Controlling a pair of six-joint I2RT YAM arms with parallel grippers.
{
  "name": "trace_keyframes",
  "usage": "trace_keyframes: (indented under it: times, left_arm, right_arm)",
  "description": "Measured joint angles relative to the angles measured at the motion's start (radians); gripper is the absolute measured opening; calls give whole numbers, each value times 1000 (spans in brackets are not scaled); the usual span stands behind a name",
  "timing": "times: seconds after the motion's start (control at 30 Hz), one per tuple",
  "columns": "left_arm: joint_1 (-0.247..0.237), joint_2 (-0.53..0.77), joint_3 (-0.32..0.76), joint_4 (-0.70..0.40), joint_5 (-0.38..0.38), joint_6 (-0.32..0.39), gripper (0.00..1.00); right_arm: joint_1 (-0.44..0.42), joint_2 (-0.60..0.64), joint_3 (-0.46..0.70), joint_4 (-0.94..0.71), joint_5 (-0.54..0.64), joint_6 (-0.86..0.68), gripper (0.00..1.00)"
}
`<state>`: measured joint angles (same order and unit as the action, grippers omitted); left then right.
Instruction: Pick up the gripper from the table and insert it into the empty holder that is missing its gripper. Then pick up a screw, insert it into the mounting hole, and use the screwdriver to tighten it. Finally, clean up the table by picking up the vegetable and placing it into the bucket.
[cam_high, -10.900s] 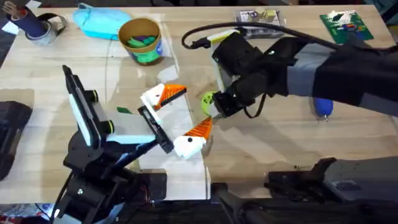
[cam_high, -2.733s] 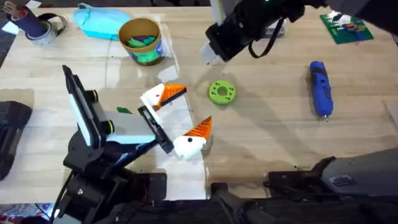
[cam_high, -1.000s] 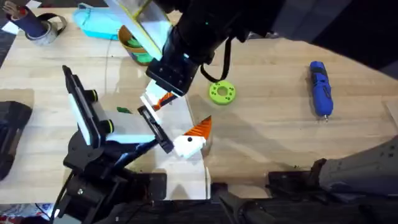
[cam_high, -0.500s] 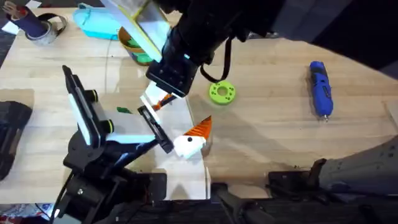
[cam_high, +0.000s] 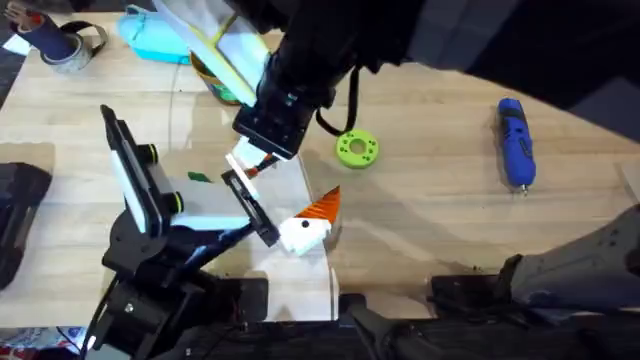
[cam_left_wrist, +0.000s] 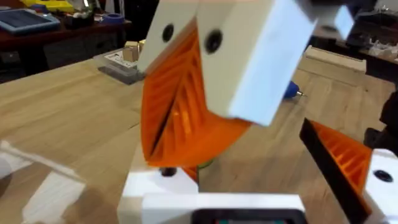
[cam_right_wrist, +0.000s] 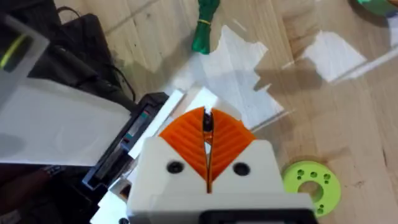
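The right gripper (cam_right_wrist: 207, 146), pads pressed together on a small screw, is poised above the left gripper (cam_high: 290, 195), jaws spread, while the screwdriver (cam_high: 515, 140) lies well apart, so the screw step is judged pending.

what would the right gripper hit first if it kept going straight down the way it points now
Most likely the left gripper: the right gripper hangs over the left gripper's farther white-and-orange finger, with the tabletop beneath. How much height separates them is unclear.

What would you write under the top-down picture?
Right arm reaches across toward the left gripper; green disc and blue screwdriver lie on the table.
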<state>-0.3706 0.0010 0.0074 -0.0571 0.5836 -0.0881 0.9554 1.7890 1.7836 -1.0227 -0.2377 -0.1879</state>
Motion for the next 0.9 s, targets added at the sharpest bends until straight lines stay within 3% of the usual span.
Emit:
trace_keyframes:
  times: [0.3, 0.37, 0.47, 0.6, 0.63, 0.9]
  left_arm:
    - [0, 3, 0, 0, -2, -6, 992]
    - [0, 3, 0, 0, -2, -6, 992]
    - [0, 4, 0, 0, -1, -6, 992]
    - [1, 3, 0, 0, -4, -8, 992]
    - [1, 3, 0, 1, -3, -6, 992]
    - [1, 3, 0, 1, -3, -2, 992]
  right_arm:
    - [0, 9, 2, 9, -4, 0, 6]
    - [0, 10, 2, 10, -4, 0, 45]
    - [0, 11, 2, 13, -10, -1, 283]
    - [-19, 10, 5, 15, 5, -2, 884]
    - [-32, 10, 5, 14, 4, -2, 966]
    - [-132, -26, 5, 9, -4, 24, 996]
